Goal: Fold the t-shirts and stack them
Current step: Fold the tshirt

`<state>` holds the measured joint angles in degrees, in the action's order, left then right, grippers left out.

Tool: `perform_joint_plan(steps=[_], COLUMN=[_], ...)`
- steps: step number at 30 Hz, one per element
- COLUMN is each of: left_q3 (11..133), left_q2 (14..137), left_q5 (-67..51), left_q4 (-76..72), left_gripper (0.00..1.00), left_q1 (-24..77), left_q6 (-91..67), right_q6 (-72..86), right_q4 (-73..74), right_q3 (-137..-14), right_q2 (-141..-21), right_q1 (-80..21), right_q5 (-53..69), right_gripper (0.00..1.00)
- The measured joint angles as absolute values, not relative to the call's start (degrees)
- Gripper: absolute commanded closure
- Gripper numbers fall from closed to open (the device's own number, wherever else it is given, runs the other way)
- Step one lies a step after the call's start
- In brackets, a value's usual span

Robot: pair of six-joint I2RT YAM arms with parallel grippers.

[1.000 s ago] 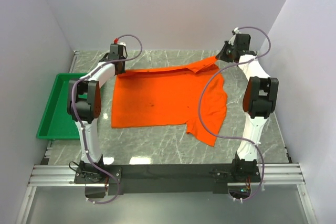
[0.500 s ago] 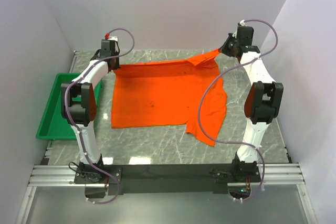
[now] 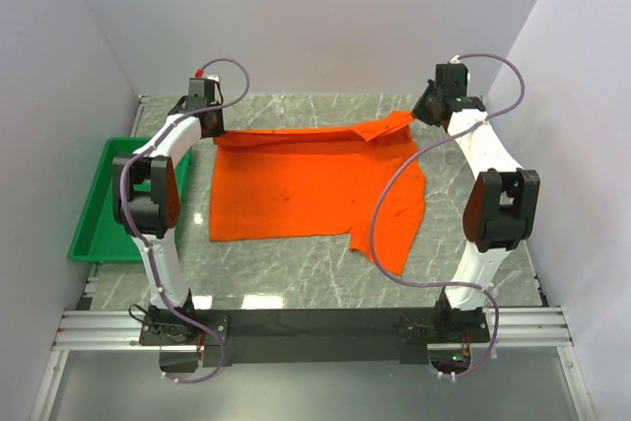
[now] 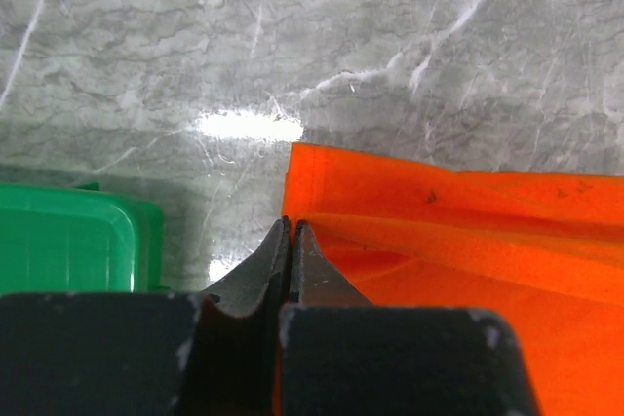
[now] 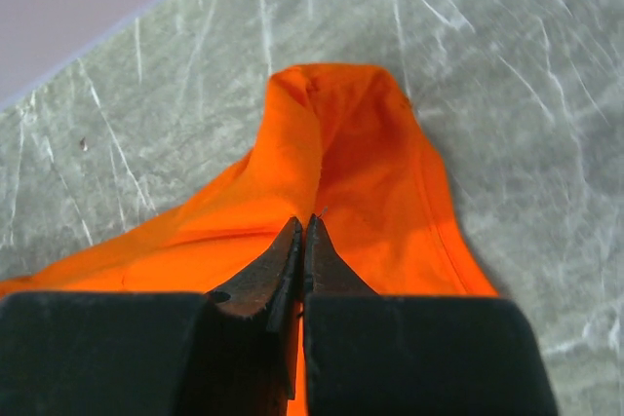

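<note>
My left claw (image 4: 292,229) clamped on far-left corner of orange t-shirt (image 3: 306,184); my right claw (image 5: 304,223) clamped on far-right corner. T-shirt spread on tabletop (image 3: 296,278). Green bin (image 3: 89,229) beside its left edge, not touching.

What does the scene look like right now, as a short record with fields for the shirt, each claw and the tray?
shirt: orange, unfolded, spread mostly flat on the table
left claw: shut on the shirt's far left corner
right claw: shut on the shirt's far right corner, cloth bunched into a ridge there
tray: green, left of the shirt, apart from it
fold: not yet done
</note>
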<state>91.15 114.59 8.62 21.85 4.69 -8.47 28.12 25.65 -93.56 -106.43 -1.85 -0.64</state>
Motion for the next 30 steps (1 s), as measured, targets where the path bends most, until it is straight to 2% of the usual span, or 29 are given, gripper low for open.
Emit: perform_joint_plan(steps=[16, 30], left_q3=[88.92, 82.43], left_q2=[116.68, 116.62], left_q5=[7.25, 6.26], left_q4=[20.80, 17.19], left_gripper=[0.99, 0.99], left_q1=[4.69, 4.69], left_q6=[-8.67, -7.03], right_q6=[31.75, 33.30], right_q4=[25.19, 23.77], right_q3=[-80.40, -77.60], right_q2=[-102.54, -97.86], right_q1=[-2.92, -2.92], right_q5=[-1.91, -0.58], right_gripper=[1.00, 1.00])
